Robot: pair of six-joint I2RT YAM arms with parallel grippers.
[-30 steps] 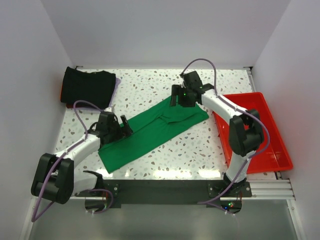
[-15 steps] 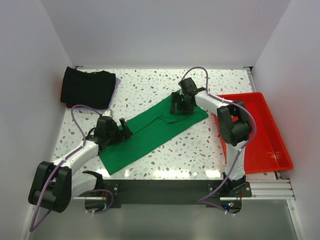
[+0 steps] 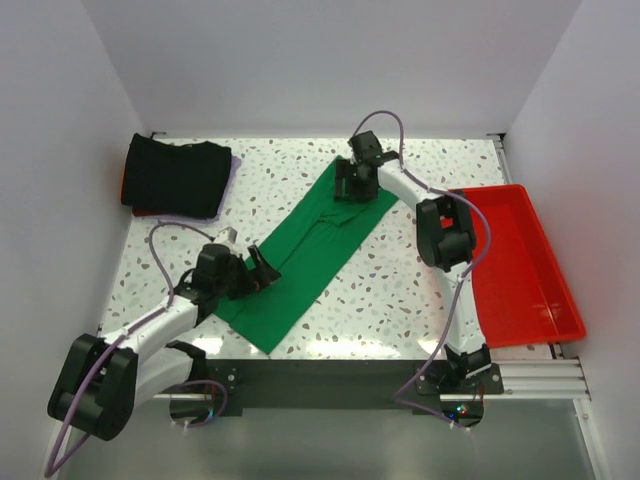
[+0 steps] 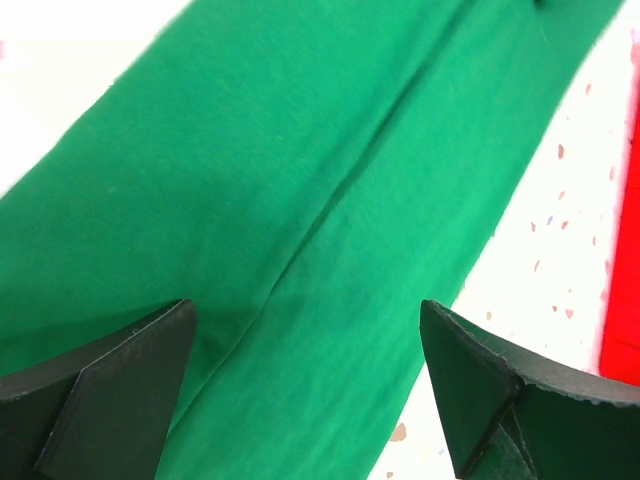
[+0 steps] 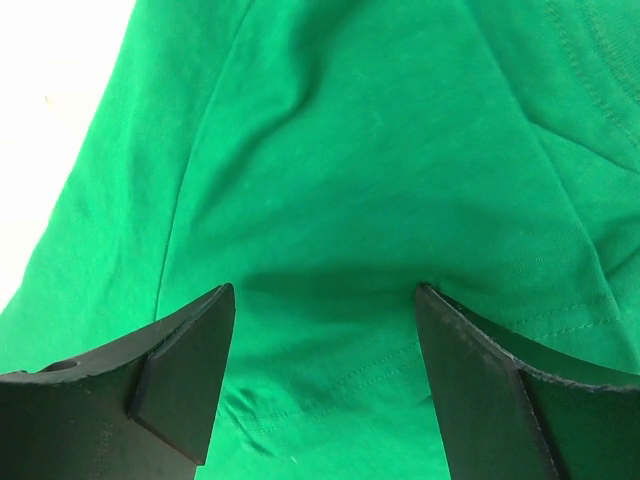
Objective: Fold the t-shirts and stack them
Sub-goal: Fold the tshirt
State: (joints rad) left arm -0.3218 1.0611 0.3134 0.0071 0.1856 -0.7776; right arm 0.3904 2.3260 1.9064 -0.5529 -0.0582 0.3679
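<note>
Measured from the red tray [image 3: 520,270], the green t-shirt [image 3: 310,250] lies just to its left on the table [image 3: 400,290]. It is folded into 1 long strip set diagonally, far end toward the back wall, near end toward my bases. Bare speckled table shows between its right long edge and the tray's rim. My right claw [image 3: 350,186] sits over the strip's far end, its 2 fingers [image 5: 175,380] spread apart with hemmed cloth between them. My left claw [image 3: 258,268] is over the long edge farther from the tray, fingers likewise apart. The black t-shirts [image 3: 178,175] lie stacked in the far-left corner, farthest from the tray.
</note>
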